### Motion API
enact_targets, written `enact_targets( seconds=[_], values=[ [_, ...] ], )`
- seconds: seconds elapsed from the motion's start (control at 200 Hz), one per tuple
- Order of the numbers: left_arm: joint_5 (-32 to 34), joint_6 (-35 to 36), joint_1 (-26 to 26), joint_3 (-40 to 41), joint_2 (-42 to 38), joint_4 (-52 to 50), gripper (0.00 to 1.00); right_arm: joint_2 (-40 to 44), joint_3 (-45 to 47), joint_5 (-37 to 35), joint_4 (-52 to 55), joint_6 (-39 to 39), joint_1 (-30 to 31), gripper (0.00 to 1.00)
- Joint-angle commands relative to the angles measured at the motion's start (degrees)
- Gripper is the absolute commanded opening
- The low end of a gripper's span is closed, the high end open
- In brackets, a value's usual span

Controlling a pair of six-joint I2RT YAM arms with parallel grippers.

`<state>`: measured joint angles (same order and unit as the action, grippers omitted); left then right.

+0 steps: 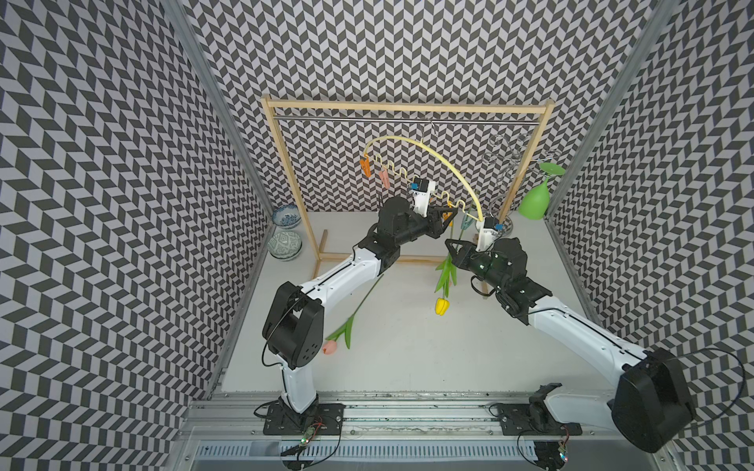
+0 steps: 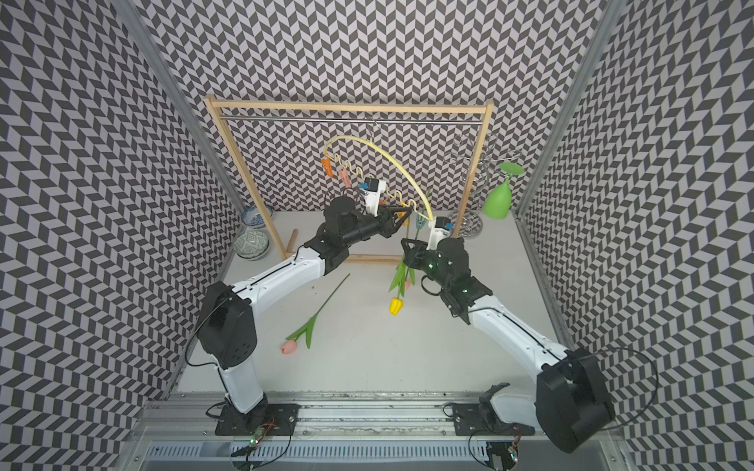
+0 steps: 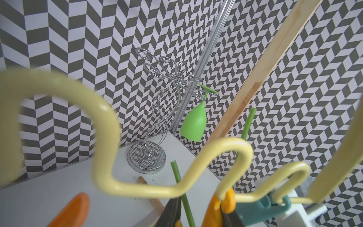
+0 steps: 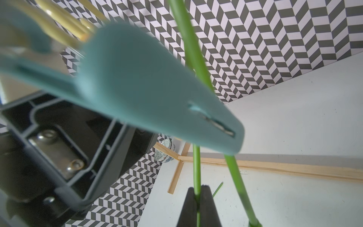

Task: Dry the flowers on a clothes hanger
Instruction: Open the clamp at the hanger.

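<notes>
Thin green tulip stem (image 4: pixel 196 169) upright in clamped right end effector (image 4: pixel 198 196), just beside orange plastic clothespin (image 3: pixel 229 198) apparently pinched by left end effector (image 1: pixel 446 215).

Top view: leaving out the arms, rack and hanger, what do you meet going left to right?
patterned bowls → pink tulip head → yellow tulip head → green goblet
</notes>
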<state>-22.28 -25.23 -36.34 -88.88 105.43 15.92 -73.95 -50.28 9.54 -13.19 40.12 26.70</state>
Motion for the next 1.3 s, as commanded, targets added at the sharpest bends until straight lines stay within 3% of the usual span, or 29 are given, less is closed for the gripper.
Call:
enact_targets(
  seconds=[0.0, 0.436, 0.806, 1.297],
  values=[
    [0.6, 0.4, 0.0, -2.1, -1.1, -1.1, 0.30, -0.3, -2.0, 1.0, -1.6, -0.3, -0.3, 0.00],
    [-0.9, 0.7, 0.2, -1.9, -0.9, -1.3, 0.28, -1.5, -2.6, 6.2, -6.3, 4.0, -0.9, 0.00],
    [-2.1, 0.8, 0.6, -1.6, -0.3, -0.9, 0.25, -1.1, -2.6, 5.0, -5.4, 3.9, -1.6, 0.00],
    [-3.3, 0.6, 0.7, -0.9, 0.5, 0.1, 0.25, -1.3, -3.3, 8.9, -8.6, 2.5, -1.7, 0.00]
  ],
)
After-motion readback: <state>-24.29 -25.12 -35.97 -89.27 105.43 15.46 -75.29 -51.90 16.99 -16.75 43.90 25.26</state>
